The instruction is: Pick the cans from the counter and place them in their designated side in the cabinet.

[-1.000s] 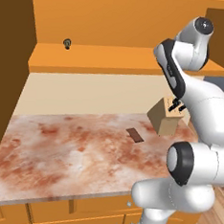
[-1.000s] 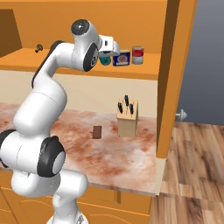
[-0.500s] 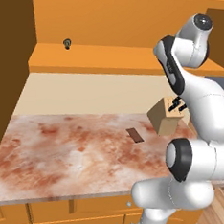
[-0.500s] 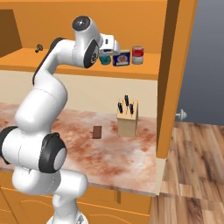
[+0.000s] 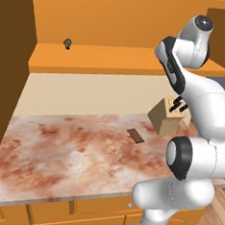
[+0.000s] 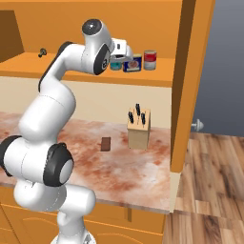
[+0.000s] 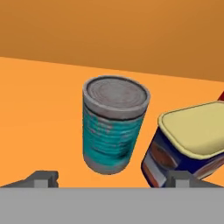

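- Tool [image 7: 113, 178] fingers stand apart, gripping nothing.
- Teal can [image 7: 114, 124] upright on the cabinet [image 6: 143, 78] shelf.
- Dark blue can [image 7: 188, 142] just beside it at 3 o'clock.

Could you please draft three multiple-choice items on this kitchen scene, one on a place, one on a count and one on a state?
1. Where does the teal can stand?
A. on the counter beside the knife block
B. on the cabinet shelf beside the dark blue can
C. on the wooden floor

2. How many cans stand on the cabinet shelf?
A. one
B. two
C. three

3. How does the gripper stand with regard to the teal can?
A. open, fingers apart on either side of it
B. shut tight on it
C. shut on the knife block

Answers:
1. B: the hand view shows it upright on the orange shelf next to the dark blue can.
2. C: the right base view shows the teal, the dark blue and the red can in a row.
3. A: in the hand view the fingertips sit wide of the can's sides.
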